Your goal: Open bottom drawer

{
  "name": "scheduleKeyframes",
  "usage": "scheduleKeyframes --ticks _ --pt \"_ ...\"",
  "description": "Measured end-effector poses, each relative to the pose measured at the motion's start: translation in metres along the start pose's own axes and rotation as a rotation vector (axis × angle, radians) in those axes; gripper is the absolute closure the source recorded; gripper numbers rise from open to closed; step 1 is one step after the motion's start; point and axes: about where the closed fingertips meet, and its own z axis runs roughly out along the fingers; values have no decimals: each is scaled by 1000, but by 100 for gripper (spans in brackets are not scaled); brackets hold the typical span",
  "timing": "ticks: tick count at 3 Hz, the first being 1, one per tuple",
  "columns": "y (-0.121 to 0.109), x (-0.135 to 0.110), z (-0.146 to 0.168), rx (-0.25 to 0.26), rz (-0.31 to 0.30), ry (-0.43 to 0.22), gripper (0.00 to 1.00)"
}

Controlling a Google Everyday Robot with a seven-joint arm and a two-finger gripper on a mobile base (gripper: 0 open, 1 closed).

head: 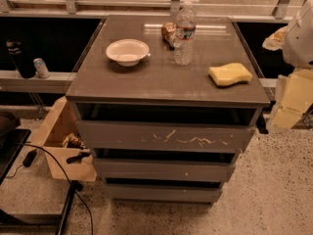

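White rounded arm [299,33], cream, perhaps dark-tipped hand [286,104] at right edge.

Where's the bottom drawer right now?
The bottom drawer is low in the camera view's centre, the cabinet's lowest front, under the middle drawer, just above the floor. The pincer is at the view's right edge.

No legible text; pincer [286,109] at right edge.
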Motion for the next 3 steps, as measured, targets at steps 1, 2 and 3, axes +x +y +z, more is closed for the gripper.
scheduleKeyframes --ticks 1,2,3 --pt "0 0 -1 5 1 0 0" --pt "16 9 6 -20 15 6 0" --pt "36 20 16 -60 33 15 0"
